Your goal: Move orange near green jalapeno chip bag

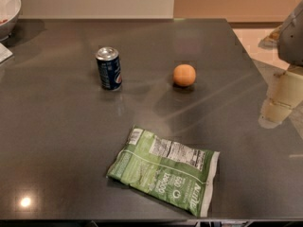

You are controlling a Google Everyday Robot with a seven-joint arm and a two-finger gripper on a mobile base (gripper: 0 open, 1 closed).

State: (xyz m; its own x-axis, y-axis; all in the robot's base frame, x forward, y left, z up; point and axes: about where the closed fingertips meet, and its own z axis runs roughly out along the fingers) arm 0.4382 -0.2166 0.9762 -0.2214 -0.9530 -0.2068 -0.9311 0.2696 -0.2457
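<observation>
The orange (184, 74) sits on the dark grey table, right of centre and towards the back. The green jalapeno chip bag (164, 170) lies flat near the front edge, with its white label and lettering facing up. The orange is well apart from the bag, farther back and slightly to the right. My gripper (278, 100) is at the right edge of the view, a pale cream piece hanging below the grey arm (292, 32). It hangs over the table's right side, to the right of the orange, touching neither the orange nor the bag.
A blue soda can (109, 68) stands upright left of the orange. A white bowl (8, 8) sits at the back left corner. The table's right edge (255, 65) runs diagonally beside the arm, and the front edge is just below the bag.
</observation>
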